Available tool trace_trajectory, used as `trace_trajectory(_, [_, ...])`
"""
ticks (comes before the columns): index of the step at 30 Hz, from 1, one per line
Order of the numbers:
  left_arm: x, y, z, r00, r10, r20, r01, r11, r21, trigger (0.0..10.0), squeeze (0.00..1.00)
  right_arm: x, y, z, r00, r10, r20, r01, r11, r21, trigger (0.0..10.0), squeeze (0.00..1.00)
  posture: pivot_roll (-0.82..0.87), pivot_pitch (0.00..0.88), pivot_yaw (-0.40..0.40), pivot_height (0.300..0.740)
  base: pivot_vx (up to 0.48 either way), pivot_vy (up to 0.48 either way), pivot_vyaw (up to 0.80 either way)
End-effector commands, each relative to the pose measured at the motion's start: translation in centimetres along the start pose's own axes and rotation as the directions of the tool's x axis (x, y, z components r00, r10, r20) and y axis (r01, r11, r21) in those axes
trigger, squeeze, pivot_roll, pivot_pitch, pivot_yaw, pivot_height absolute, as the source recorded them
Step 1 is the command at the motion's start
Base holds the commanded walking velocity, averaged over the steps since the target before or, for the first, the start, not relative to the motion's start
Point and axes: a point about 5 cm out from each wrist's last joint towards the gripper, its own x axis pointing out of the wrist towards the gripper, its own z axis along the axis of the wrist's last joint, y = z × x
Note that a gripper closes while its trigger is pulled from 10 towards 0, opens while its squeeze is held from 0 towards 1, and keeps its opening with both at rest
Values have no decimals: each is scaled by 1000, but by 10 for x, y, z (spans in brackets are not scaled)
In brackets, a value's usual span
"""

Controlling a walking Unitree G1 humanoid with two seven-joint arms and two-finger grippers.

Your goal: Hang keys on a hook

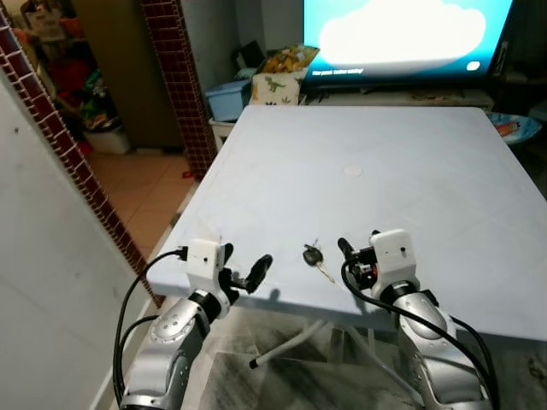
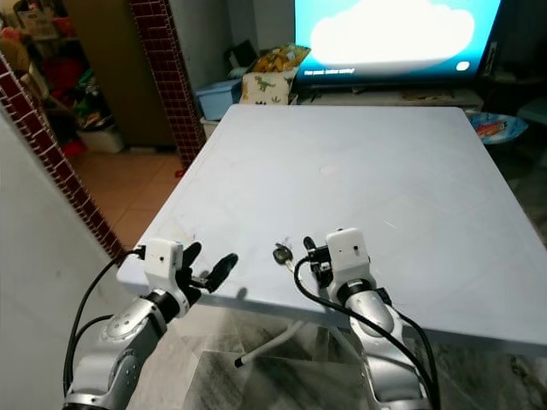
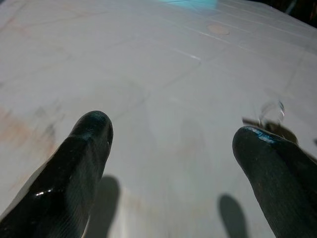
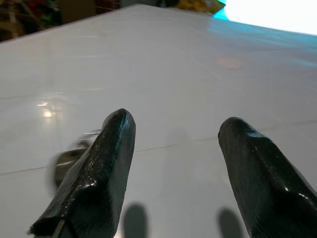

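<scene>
Item: keys (image 1: 315,260), dark fob w/ ring + one blade, lying flat on pale table (image 1: 410,171) near its front edge, approx. between the two grippers. Status: not picked up; nothing gripped. Left gripper (image 1: 245,275): low at table's front-left edge, fingers spread apart, nothing btwn them; key ring visible in left wrist view just off one fingertip (image 3: 267,148), not touching as far as can be told. Right gripper (image 1: 355,253): over table edge just beside keys on robot's right, fingers likewise parted, empty; blurred metal ring (image 4: 69,158) seen past one finger (image 4: 106,163) in right wrist view. Hook: none identified in these views; location unkn. Backgrd: lit TV screen (image 1: 402,34) beyond far edge of table, blue bin (image 1: 226,98) and dinosaur-print box (image 1: 278,85) at far left, red-tiled pillar (image 1: 184,85), tiled floor. Progress, est.: early stage. Remaining: close on keys, lift, find hook, carry there, hang by ring. Right gripper appears the nearer candidate for the grasp.
</scene>
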Motion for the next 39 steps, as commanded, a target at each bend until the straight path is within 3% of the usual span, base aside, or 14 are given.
trace_trajectory(1, [4,-5,4,1000,-7,10,7,1000,6,10000,0,0,-4,4,1000,-9,14,9,1000,-3,10000,0,-89,0,94,740,0,0,0])
trace_trajectory(12, [5,-6,4,1000,-6,6,6,1000,-5,10000,0,0,-4,5,1000,-6,18,6,1000,0,10000,0,-87,0,94,740,0,25,0])
trace_trajectory(32, [6,-7,4,1000,-13,-14,14,1000,10,10000,0,0,-6,9,999,-31,26,32,999,-14,10000,0,-89,0,99,740,0,425,0])
trace_trajectory(36, [6,-8,4,1000,-17,-8,17,1000,5,10000,0,0,-6,9,999,-44,19,44,999,-26,10000,0,-88,0,99,740,0,64,0])
trace_trajectory(39, [4,-11,2,999,-35,-20,35,999,9,10000,0,1,-12,6,996,-89,-8,88,991,-104,10000,0,-87,0,100,740,0,0,0])
